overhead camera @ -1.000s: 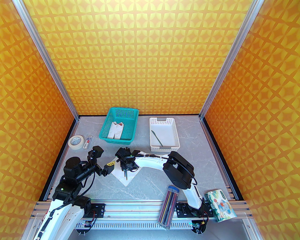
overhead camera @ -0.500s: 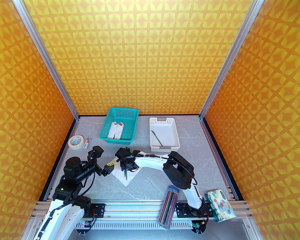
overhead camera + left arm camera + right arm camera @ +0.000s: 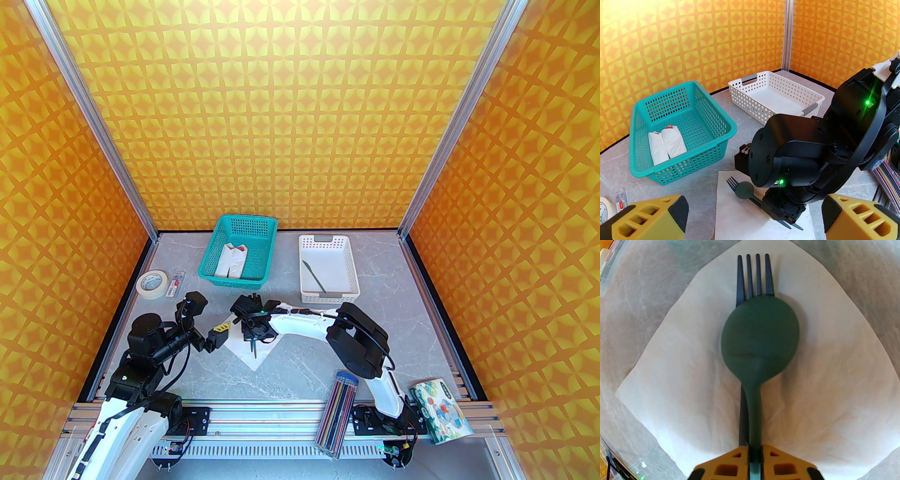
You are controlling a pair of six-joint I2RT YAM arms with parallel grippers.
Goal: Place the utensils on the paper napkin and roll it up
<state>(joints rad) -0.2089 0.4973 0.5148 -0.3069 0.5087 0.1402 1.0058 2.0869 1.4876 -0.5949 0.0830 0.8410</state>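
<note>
— Which way does the spoon (image 3: 760, 338) lie from the right gripper (image 3: 754, 451)?

— Straight ahead of it. The gripper is pinching the spoon's handle, and the bowl sits out in front, over the neck of the fork (image 3: 753, 275). Both long axes run the same line, tines poking out past the bowl. I can't tell whether the spoon is touching the fork.

— And all that is on the paper napkin (image 3: 834, 380)?

— Over its middle, yes, with the handles pointing to the near side of the surface (image 3: 300, 370).

— The knife (image 3: 313, 275)?

— Alone in the white basket (image 3: 328, 296), far and to the right, well apart from the napkin. The right arm looks the nearer one for it.

— How are the arms set?

— The right arm reaches left across the surface, wrist bent down over the napkin. The left arm is folded close to its base, and the left gripper (image 3: 214, 336) is spread wide just beside the napkin's left corner, holding nothing.
</note>
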